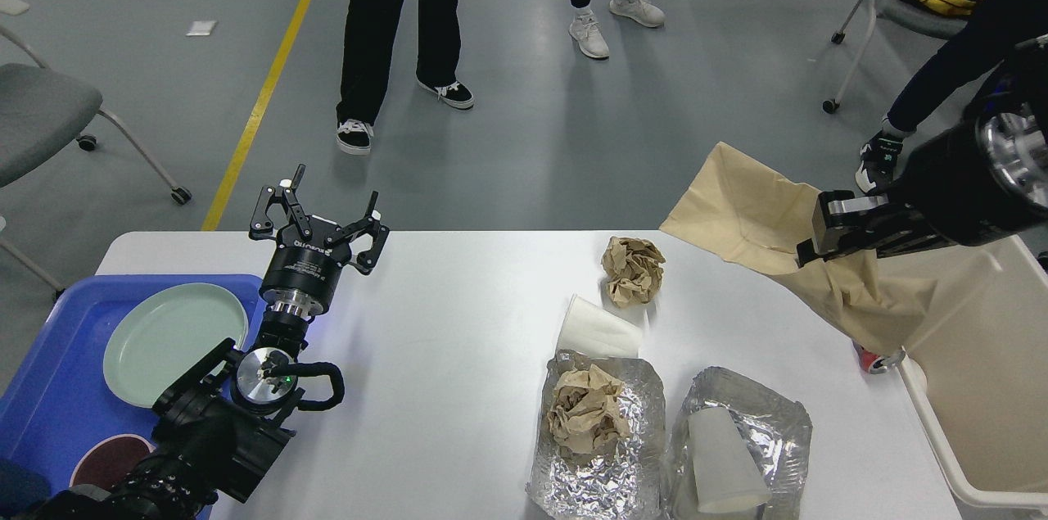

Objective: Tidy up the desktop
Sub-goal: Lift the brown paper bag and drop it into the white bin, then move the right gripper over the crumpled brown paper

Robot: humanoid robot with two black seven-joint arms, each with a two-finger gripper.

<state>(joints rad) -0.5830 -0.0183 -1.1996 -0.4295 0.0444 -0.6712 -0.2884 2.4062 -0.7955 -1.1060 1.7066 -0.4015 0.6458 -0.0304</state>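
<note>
The desktop (458,323) is a wide white slab filling the lower middle of the head view; it is rigid and fixed, so nothing on it needs support from below. All positions below are given relative to it.

At its left end sits a blue tray (49,389) holding a pale green plate (172,340) and a dark red dish (110,458). Right of centre lie a loose brown paper ball (632,268), a tipped white paper cup (598,330), a foil sheet (602,479) carrying a second paper ball (585,409), and a second foil sheet (757,409) under another white cup (725,463). Off its right edge stands a beige bin (982,389).

The left gripper (321,219) hangs above the desktop's left part, fingers spread wide, empty. The right gripper (819,246) is clamped on a brown paper bag (753,217), held over the right edge toward the bin. A red can (878,360) shows just below the bag; whether it rests on the desktop edge or in the bin cannot be determined.

Handling judgement: the remaining litter is light and crushable. Paper balls tolerate a firm pinch across the middle. Cups deform; grip at the rim. Foil is thin and slippery; pinch a raised edge.
</note>
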